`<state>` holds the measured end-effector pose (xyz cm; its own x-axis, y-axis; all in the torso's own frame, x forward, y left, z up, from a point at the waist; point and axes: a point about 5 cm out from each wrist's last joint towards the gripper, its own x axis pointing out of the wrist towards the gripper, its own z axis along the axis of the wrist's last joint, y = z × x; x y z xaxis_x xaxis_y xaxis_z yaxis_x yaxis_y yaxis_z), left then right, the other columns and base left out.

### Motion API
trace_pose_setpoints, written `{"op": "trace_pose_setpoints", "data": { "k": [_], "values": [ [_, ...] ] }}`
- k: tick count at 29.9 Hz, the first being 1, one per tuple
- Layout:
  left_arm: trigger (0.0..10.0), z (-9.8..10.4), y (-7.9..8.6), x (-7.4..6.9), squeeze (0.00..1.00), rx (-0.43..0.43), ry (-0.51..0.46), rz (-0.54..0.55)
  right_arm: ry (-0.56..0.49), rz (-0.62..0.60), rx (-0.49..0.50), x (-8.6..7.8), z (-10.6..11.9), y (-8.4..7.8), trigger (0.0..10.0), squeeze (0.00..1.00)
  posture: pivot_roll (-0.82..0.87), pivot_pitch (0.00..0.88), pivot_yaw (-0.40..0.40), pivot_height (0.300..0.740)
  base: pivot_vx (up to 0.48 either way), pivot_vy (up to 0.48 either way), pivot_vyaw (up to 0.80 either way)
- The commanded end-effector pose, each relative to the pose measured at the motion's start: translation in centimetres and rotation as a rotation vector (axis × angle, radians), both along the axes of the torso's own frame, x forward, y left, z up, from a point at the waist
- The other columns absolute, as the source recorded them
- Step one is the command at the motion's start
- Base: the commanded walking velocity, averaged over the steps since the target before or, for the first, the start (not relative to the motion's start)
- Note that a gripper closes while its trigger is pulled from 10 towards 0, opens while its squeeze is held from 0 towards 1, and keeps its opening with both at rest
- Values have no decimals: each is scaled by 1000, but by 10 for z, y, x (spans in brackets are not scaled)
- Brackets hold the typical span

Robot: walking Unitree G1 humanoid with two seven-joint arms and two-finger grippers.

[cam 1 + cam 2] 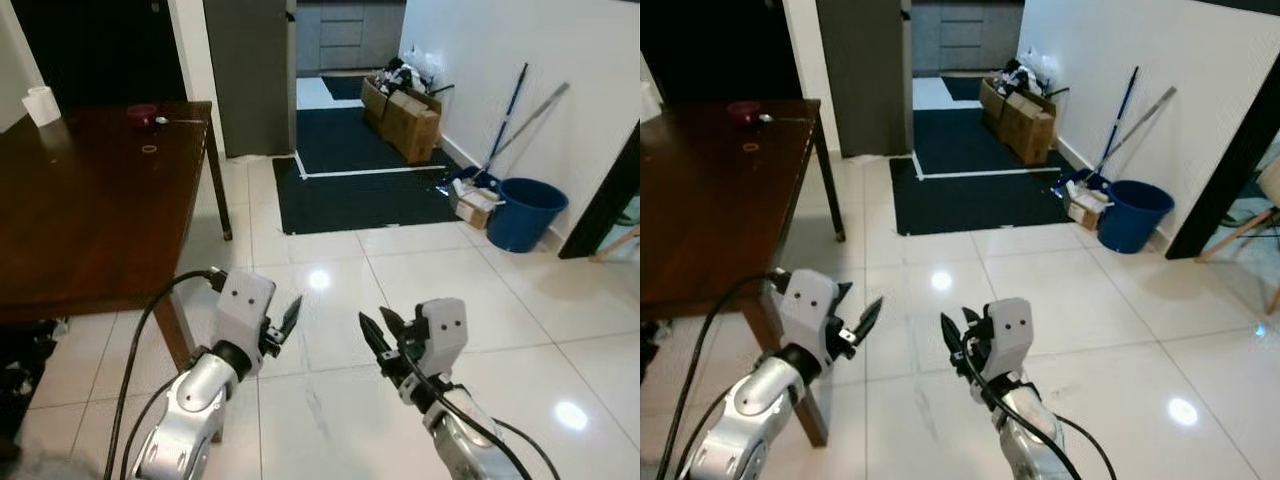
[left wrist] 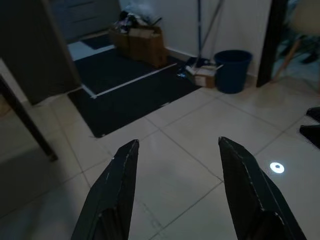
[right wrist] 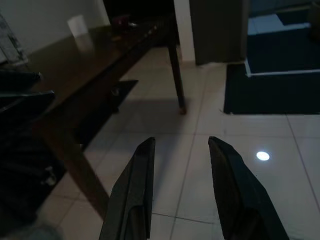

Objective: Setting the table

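Dark wooden table [image 1: 90,200] off to left — both jaws parted, empty, over tiled floor [image 1: 420,290]. Risk: left gripper [image 1: 290,318] clipping table corner on approach.

Dark polished wood table [image 1: 90,200], glossy white floor tiles [image 1: 430,290], matt dark mat [image 1: 350,170], blue plastic bucket [image 1: 526,213], cardboard boxes [image 1: 405,120], white paper roll [image 1: 42,105].
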<state>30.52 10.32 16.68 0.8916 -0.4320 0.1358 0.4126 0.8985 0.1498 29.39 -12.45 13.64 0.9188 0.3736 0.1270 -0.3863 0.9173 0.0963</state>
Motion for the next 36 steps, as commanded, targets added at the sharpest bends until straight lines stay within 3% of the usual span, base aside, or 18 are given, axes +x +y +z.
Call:
{"op": "trace_pose_setpoints", "data": {
  "k": [1, 10, 36],
  "values": [
    [10000, -2, 1, 0, 0, 10, 6, -3, -1, -9, 4, -1, -1, -1, 10000, 0, -18, 31, 88, 740, 454, 0, 0],
    [10000, -2, 0, 0, 0, 11, 7, -9, 2, -12, 10, -1, -1, -1, 10000, 0, -19, 30, 93, 740, 455, 0, -203],
    [10000, -3, -3, 1, 0, 11, 6, -22, 6, -23, 2, -2, -2, -5, 10000, 0, -34, 21, 98, 740, 454, 0, -680]
  ]
}}
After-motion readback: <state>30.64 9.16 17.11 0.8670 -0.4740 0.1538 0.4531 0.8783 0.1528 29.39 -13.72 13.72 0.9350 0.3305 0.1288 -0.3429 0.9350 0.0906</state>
